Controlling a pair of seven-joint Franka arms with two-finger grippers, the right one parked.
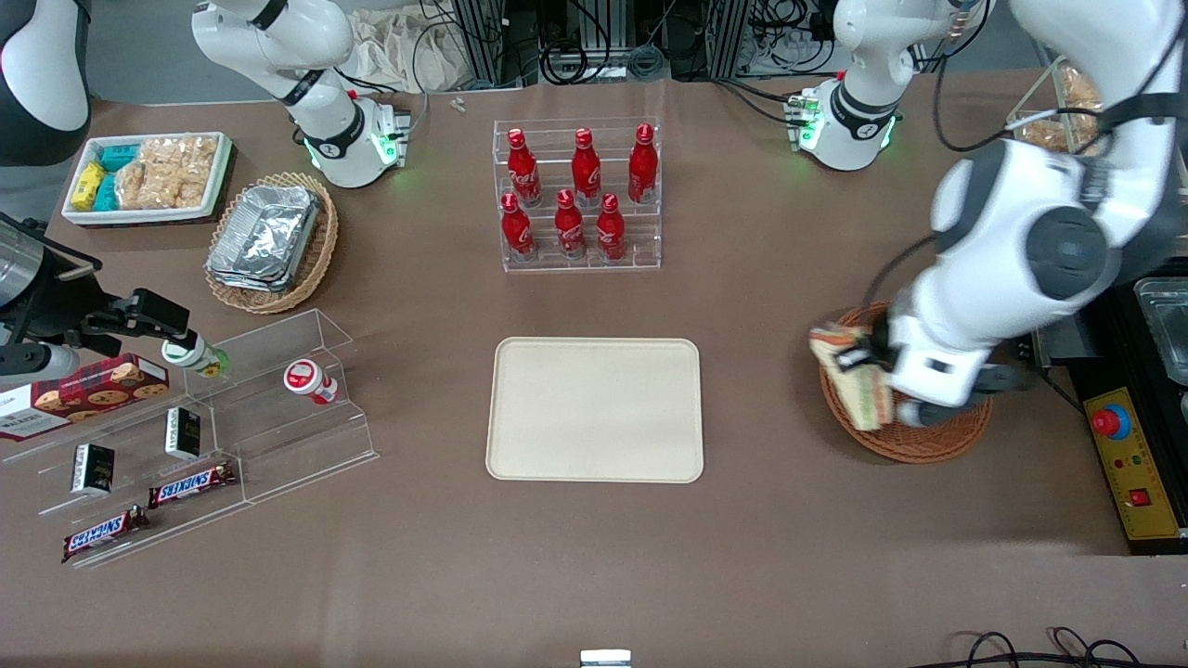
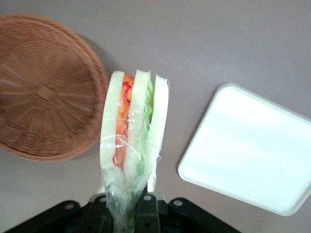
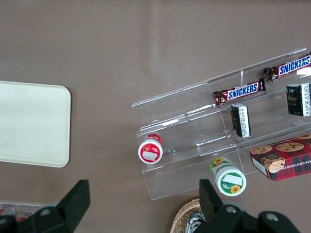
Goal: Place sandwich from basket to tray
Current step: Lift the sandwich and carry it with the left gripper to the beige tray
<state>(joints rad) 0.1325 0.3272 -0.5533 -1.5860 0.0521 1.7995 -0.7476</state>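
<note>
One sandwich point(image 1: 858, 380) is seen gripped by the gripper point(image 1: 877, 366) above the basket point(image 1: 914, 436), well apart from the tray point(image 1: 594, 408). At the wrist, the sandwich point(image 2: 133, 141) is clamped between closed fingers point(image 2: 146, 206), basket point(image 2: 43, 111) and tray point(image 2: 252, 150) below.

Basket point(image 1: 914, 441) half covered by working arm; tool point(image 1: 868, 360) fingertips buried under wrapped sandwich point(image 1: 849, 371); tray point(image 2: 252, 150) cropped.

Chocolate bars point(image 3: 239, 91) on the clear stepped rack point(image 1: 278, 408): "SNICKERS"
Gripper point(image 2: 131, 206): no text
</note>
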